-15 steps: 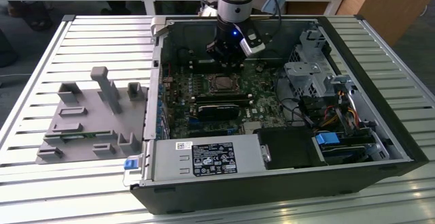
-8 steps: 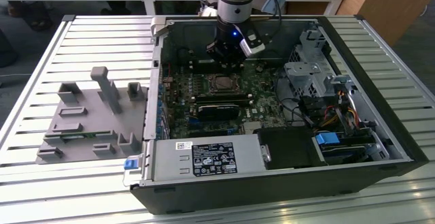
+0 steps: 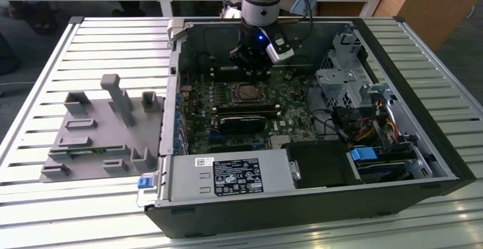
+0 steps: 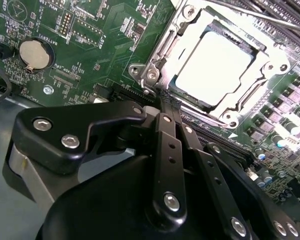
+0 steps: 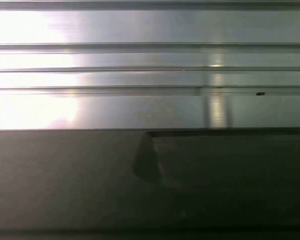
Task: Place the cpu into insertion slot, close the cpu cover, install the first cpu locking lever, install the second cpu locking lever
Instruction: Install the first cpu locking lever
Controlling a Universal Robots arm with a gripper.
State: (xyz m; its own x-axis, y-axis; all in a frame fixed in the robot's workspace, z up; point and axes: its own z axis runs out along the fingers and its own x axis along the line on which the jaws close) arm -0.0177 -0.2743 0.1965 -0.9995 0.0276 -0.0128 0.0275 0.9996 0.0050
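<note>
Black metal gripper (image 4: 166, 102), jaws pressed together and empty, beside one pale silver-grey cpu (image 4: 215, 67) under its silvery cover frame (image 4: 250, 87), near one round coin battery (image 4: 34, 53).

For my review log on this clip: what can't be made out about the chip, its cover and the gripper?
- Gripper: in the second wrist view its tips meet at the cover edge; any hold on a lever is hidden.
- Chip: glare whitens its face.
- Socket: too small in the exterior view to judge the levers.
- First wrist view: just metal slats and a dark surface.
</note>
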